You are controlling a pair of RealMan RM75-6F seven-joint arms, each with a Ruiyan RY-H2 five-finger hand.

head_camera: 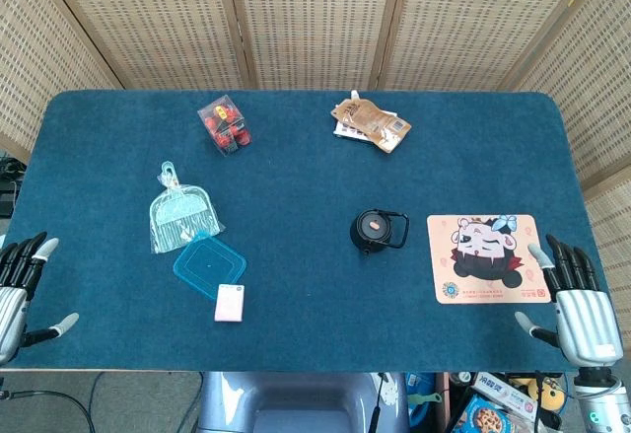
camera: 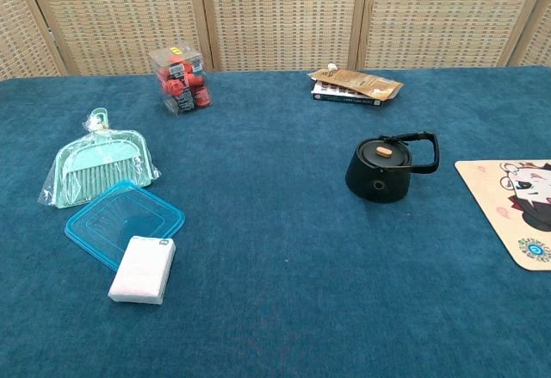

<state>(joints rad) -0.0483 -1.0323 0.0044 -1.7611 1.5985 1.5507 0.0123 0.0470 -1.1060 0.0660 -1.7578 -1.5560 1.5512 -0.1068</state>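
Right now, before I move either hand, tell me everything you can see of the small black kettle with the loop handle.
The small black kettle stands upright on the blue felt-like table cover, right of centre. It is squat and round with a matte dark finish, apparently metal. Its flat lid carries a small orange-brown knob, and a black loop handle sticks out to one side. A round spot marks its near side. Nothing touches it; the cartoon-printed mouse mat lies close beside it, apart.

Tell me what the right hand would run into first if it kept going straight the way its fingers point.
The right hand points toward the far edge of the table. The cartoon mouse pad lies just beside that line, so the way looks free over bare blue cloth, though depth is hard to judge.
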